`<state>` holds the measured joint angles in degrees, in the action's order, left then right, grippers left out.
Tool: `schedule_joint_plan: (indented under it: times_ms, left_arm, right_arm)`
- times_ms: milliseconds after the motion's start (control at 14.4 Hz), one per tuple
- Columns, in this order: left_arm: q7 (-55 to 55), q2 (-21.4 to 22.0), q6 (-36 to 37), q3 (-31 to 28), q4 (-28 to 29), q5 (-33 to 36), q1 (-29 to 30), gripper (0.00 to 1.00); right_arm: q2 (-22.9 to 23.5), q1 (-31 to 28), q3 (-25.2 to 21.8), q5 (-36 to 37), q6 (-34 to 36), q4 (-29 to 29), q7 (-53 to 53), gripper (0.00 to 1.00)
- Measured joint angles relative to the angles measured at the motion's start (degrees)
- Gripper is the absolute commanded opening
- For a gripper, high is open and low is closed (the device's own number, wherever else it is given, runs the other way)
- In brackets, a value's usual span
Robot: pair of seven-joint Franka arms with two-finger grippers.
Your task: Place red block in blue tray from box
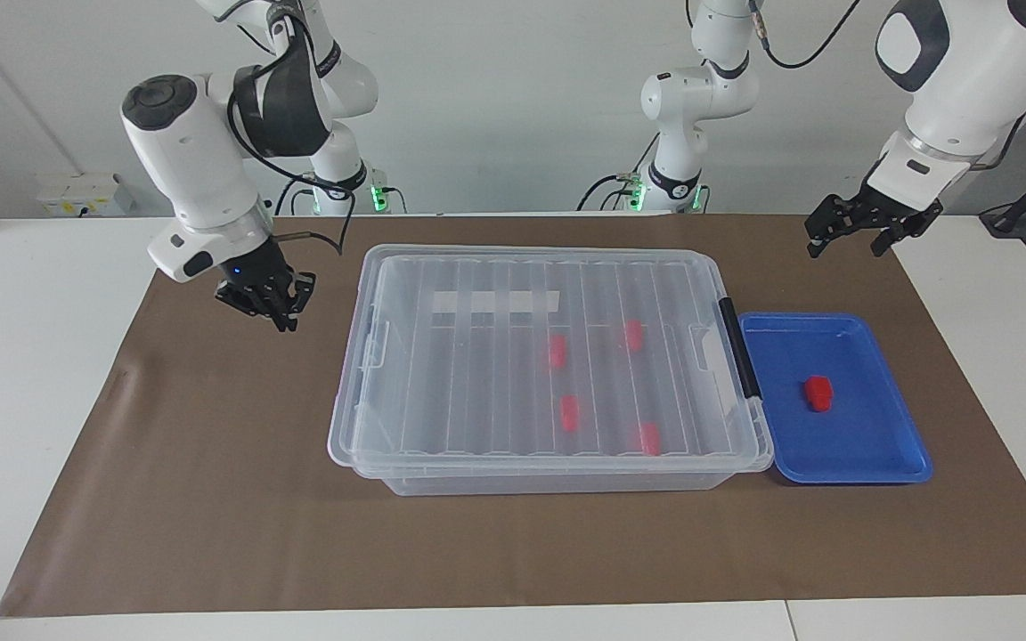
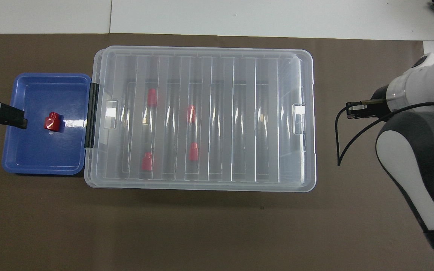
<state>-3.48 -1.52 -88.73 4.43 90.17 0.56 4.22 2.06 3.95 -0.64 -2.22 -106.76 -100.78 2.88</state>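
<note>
Over the brown mat (image 1: 210,499) toward the right arm's end: right hand (image 1: 274,307), empty, finger state unreadable. Mid-table: lidded box (image 1: 549,267), four red blocks inside. Beside it: blue tray (image 1: 869,463) holding red block (image 1: 818,393), apparently delivered. Above the tray's end: left hand (image 1: 847,233), released, waiting.

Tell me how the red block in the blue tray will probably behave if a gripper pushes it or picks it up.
The red block looks like small solid plastic, so probably stiff and light. The blue tray is glossy, so a push would likely make it slide. It seems blocky, not round, so rolling appears unlikely.
</note>
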Motion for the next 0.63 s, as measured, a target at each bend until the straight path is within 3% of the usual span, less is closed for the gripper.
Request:
schedule_joint_plan:
  times_ms: [487, 626]
  left_arm:
    - [0.0, 0.0, -0.2, 0.0, -0.1, 0.0, 0.0, 1.00]
    - [0.0, 0.0, -0.3, 0.0, -0.1, 0.0, 0.0, 1.00]
  right_arm:
    - [-3.0, -3.3, -0.6, 1.4, 18.7, 9.6, 0.2, 1.00]
    - [-3.3, -4.3, -0.6, 1.4, 20.6, 10.7, 0.3, 1.00]
